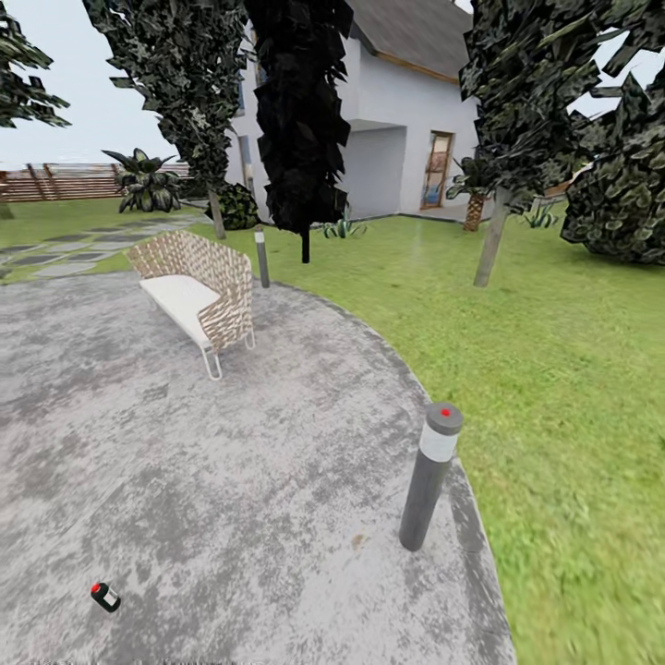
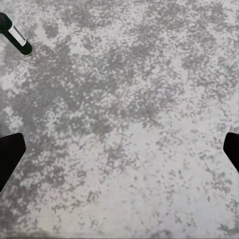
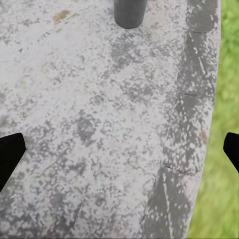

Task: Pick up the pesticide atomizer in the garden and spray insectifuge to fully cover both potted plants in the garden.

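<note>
The atomizer (image 1: 104, 597) lies on the patio (image 1: 231, 480) at near left; a bollard (image 1: 429, 476) stands at its right edge; a wicker seat (image 1: 196, 296) farther back; lawn (image 1: 554, 369) right.

Head camera overlooks patio (image 1: 231, 480); both wrist cameras face it closely; right shares bollard (image 3: 129, 12), seemingly.

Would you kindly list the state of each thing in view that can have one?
Small dark atomizer bottle with red cap and white label: lying on its side on the grey mottled patio, ungrasped.
Left gripper: open, holding nothing.
Right gripper: open, holding nothing.
Grey bollard light with white band: upright at the patio's edge.
Woven wicker sofa with white cushion: upright, unoccupied.
</note>
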{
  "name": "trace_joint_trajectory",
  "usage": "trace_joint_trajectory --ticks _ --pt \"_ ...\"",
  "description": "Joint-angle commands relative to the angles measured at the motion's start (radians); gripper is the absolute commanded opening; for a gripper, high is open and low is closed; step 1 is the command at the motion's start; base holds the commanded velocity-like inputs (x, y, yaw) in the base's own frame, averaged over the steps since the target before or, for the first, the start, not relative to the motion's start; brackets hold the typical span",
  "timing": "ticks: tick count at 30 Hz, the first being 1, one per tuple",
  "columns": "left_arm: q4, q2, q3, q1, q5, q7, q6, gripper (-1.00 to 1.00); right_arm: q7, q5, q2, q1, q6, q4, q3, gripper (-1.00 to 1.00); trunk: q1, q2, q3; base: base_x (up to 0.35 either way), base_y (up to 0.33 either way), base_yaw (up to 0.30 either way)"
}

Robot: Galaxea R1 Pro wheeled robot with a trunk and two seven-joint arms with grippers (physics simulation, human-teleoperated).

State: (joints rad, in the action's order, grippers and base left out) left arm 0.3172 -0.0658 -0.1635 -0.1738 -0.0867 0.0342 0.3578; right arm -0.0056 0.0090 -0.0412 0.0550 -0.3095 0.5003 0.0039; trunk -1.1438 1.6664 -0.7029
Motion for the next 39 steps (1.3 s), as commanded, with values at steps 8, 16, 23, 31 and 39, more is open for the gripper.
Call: trace_joint_trajectory --ticks 8,16,23,31,39 --pt "-0.001 0.000 0.004 -0.001 -0.009 0.001 0.003 1.00 -0.001 0.000 0.000 0.000 -0.002 0.000 0.001 1.00 -0.031 0.057 -0.026 0.000 0.000 0.277" --pt "-0.001 0.000 0.004 -0.001 -0.009 0.001 0.003 1.00 -0.001 0.000 0.000 0.000 -0.002 0.000 0.000 1.00 -0.061 0.113 -0.051 0.000 0.000 0.277" --pt "-0.001 0.000 0.004 -0.001 -0.009 0.001 0.004 1.00 0.000 0.000 0.000 0.000 -0.002 0.000 0.001 1.00 -0.073 0.134 -0.060 0.000 0.000 0.278" --pt "-0.001 -0.002 0.003 -0.001 -0.009 0.001 0.003 1.00 0.001 0.001 -0.001 0.000 -0.002 0.001 0.001 1.00 -0.073 0.134 -0.060 0.122 0.000 0.129" --pt "-0.002 -0.002 0.003 -0.001 -0.010 0.001 0.003 1.00 0.002 0.002 -0.006 0.000 -0.002 0.001 0.001 1.00 -0.073 0.134 -0.060 0.328 0.000 0.003"
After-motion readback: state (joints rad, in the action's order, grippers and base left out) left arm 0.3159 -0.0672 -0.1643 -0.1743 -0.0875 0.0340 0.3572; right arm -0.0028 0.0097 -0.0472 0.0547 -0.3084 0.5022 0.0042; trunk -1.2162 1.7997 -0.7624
